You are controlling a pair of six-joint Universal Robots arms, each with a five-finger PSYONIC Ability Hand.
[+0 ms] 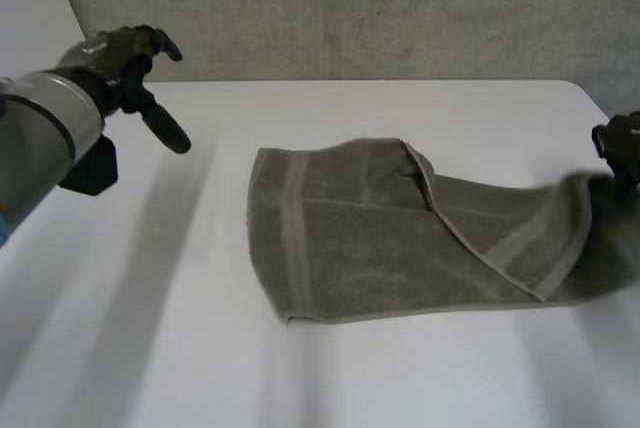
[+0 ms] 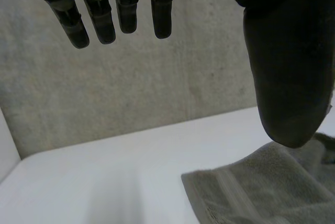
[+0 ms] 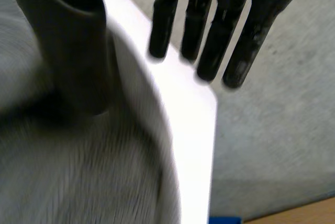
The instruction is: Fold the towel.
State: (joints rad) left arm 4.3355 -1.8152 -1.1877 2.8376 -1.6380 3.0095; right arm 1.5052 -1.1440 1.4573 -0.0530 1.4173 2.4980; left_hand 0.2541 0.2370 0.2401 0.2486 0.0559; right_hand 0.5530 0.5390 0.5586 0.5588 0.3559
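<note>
The towel (image 1: 380, 238) is laid part-folded on the table (image 1: 150, 348), its right end under the straight-fingered, empty right hand (image 1: 620, 148), while the open left hand (image 1: 135, 63) is held well apart, likely to clear the fold

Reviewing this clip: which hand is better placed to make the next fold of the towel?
Right. The right hand, fingers straight, is at the towel's right end; the left hand hangs open above the table, apart from the towel's left edge.

No text, label, brand, number or sign can be read anywhere; the towel (image 1: 370, 248) carries none legible; neither does the table (image 1: 200, 348).
</note>
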